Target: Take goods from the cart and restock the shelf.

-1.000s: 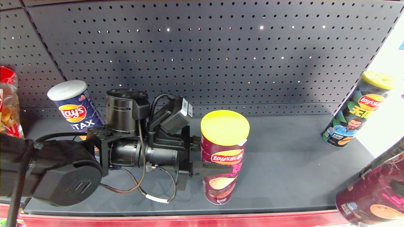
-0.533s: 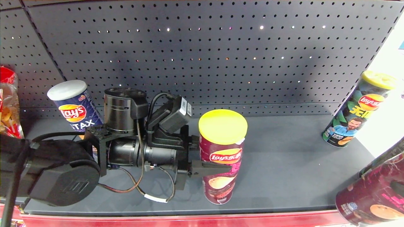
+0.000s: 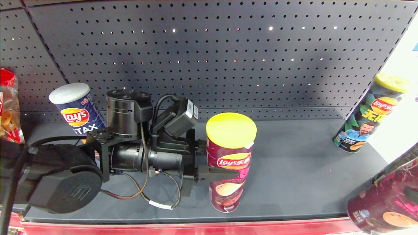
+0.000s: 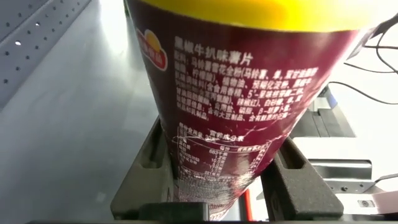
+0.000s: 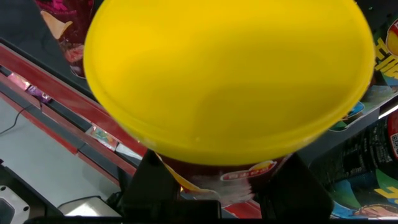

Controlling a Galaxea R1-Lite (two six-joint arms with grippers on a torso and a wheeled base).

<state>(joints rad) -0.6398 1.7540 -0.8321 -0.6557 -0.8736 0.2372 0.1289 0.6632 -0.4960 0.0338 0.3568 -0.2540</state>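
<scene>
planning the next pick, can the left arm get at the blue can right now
Probably not: the left gripper has its jaws closed on the maroon can, and the blue can stands behind that arm's wrist. It would need to release and pull back first.

I'm looking into a shop aisle. There's a grey display shelf with a pegboard back and a red front rail. It is stocked with packaged snacks: a blue crisp tube, a maroon crisp tube, a green crisp tube and bagged snacks at the left edge.
</scene>
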